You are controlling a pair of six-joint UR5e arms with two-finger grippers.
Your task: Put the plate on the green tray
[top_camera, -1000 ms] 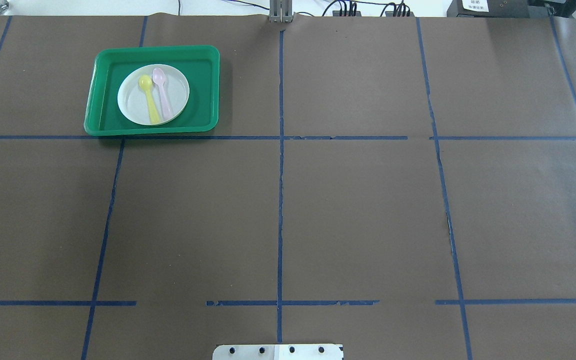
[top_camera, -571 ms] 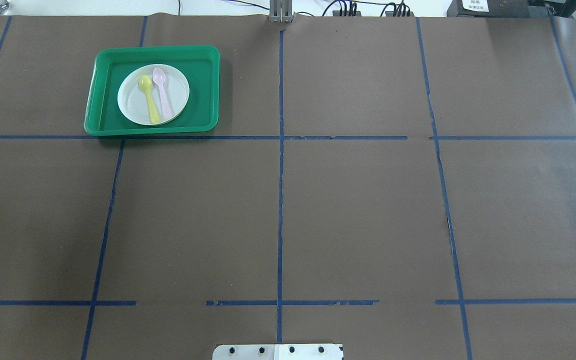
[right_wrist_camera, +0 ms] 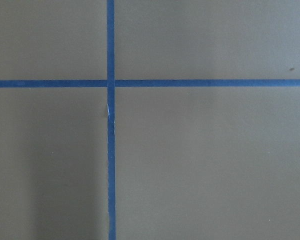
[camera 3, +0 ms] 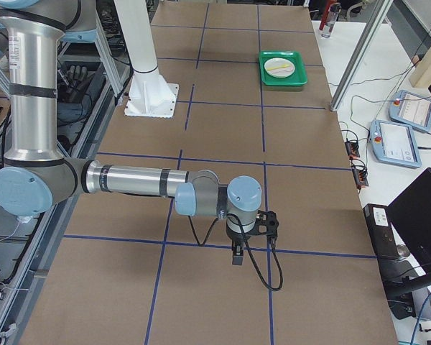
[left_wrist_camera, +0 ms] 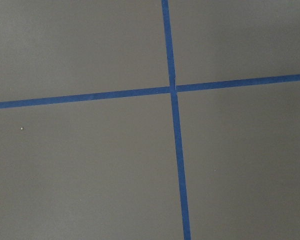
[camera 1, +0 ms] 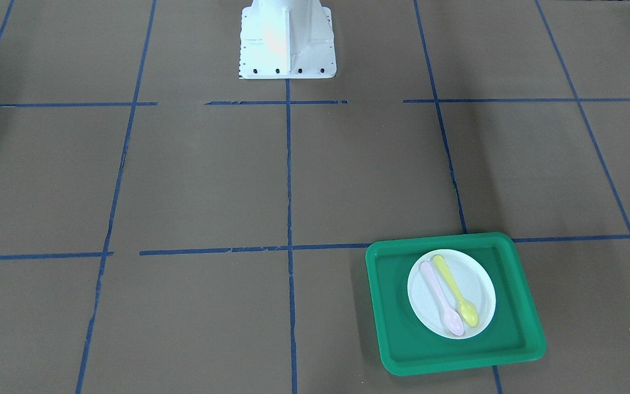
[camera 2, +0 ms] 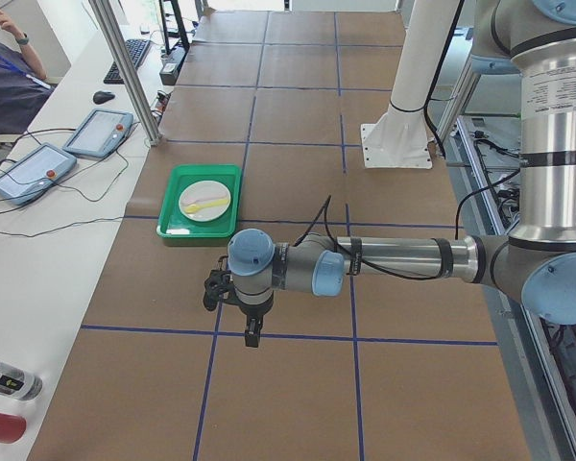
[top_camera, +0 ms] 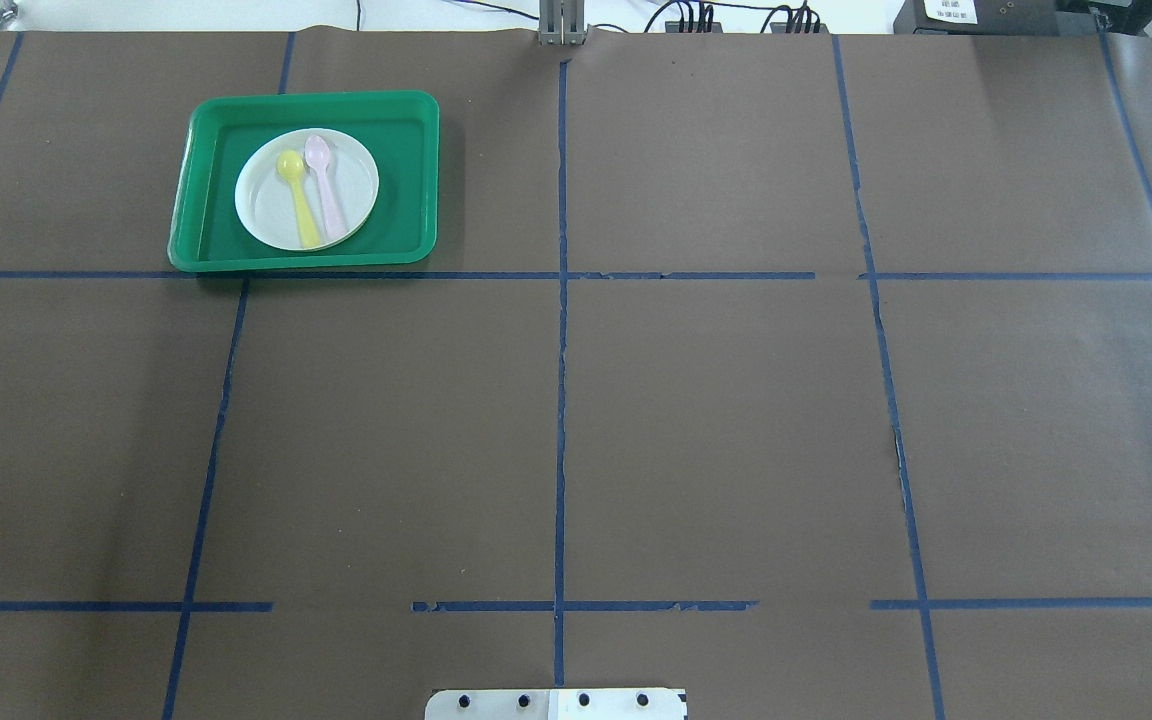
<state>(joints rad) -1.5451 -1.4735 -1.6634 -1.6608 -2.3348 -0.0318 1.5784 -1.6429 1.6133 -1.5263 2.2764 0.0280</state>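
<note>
The brown-papered worktop [top_camera: 716,420], gridded with blue tape [top_camera: 561,400], carries only one cluster of things, in its far corner on the robot's left. The left arm [camera 2: 403,257] and the right arm [camera 3: 129,180] each reach out low over the near part of the worktop, well apart from that cluster. Both wrist cameras see only paper and a tape crossing.

The left end effector [camera 2: 252,338] and the right end effector [camera 3: 237,259] point straight down. They show only in the side views, so I cannot tell whether their fingers are apart or together. Neither appears to carry anything.

The green tray [top_camera: 401,170] lies flat, its near edge just along a tape line. The white plate [top_camera: 261,195] sits inside the raised rim, roughly centred and level, not riding up on any wall. A yellow spoon [top_camera: 298,200] and a pink spoon [top_camera: 326,190] lie side by side across the plate.

By my reading, the placing is done. The right way to finish is to leave the plate alone. Any final arm motion should go up and away from the tray corner, since a nudge to the rim could slide the plate or roll the loose spoons off it.
</note>
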